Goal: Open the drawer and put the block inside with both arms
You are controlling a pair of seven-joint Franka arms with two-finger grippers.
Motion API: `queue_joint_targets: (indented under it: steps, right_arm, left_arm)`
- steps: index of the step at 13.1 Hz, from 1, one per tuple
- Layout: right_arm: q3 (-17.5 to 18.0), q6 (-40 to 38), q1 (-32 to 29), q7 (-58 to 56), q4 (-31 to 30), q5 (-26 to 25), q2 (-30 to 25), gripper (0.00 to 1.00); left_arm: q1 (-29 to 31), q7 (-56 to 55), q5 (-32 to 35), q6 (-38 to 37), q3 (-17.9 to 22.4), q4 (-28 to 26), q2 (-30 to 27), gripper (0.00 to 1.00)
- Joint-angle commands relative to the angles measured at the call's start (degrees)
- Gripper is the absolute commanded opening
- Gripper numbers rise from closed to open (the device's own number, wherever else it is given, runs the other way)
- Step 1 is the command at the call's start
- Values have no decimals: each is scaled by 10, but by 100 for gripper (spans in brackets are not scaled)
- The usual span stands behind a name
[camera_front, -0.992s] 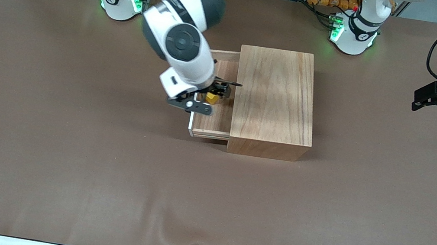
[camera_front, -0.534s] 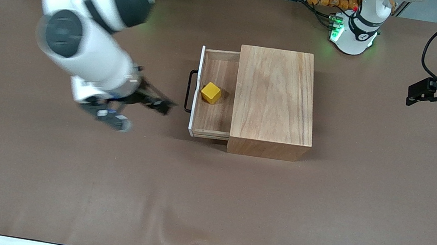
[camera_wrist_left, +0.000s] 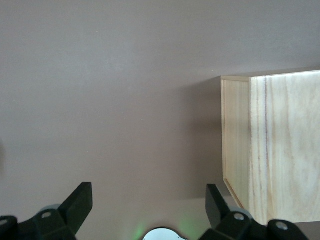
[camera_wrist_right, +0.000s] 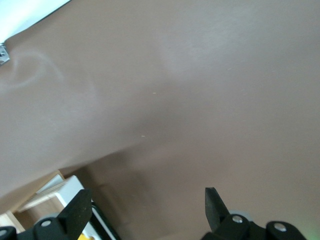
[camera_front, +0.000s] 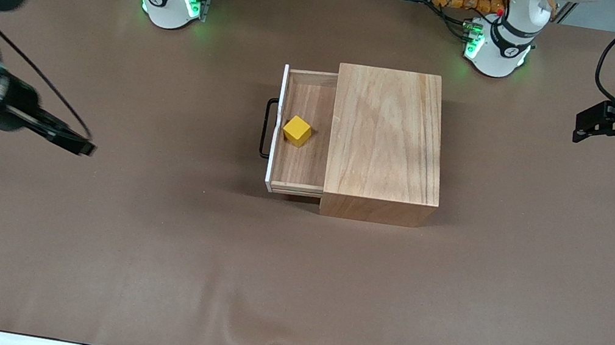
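Since a sec ago, right gripper [camera_front: 80, 147] has left the drawer [camera_front: 297, 180], now over bare table [camera_front: 145, 264] twd right arm's end, fingers wide apart, empty. Block [camera_front: 296, 130] sits in the pulled-out drawer, handle [camera_front: 266, 127] facing right arm's end. Left gripper [camera_front: 586, 125] waits over left end, spread, empty; only its wrist view shows the box [camera_wrist_left: 272, 150] end wall.

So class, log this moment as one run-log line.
drawer: open | block: inside drawer | right end effector: open, empty | left end effector: open, empty
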Motion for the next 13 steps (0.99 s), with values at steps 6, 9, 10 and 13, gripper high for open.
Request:
queue_joint_targets:
  steps: [6, 9, 10, 13]
  right_arm:
    - [-91, -14, 20, -181, -154, -34, -206, 100]
    - [-92, 13, 23, -185, -234, -35, -258, 100]
    - [-93, 3, 26, -187, -234, -35, -258, 100]
    - [-94, 2, 33, -194, -209, -44, -249, 100]
  left_arm:
    - [11, 4, -12, -13, 1, 4, 0, 100]
    - [14, 6, -12, -10, 4, 9, 1, 100]
    - [14, 6, -12, -10, 4, 8, 2, 100]
    - [13, 6, -9, 2, 4, 9, 14, 100]
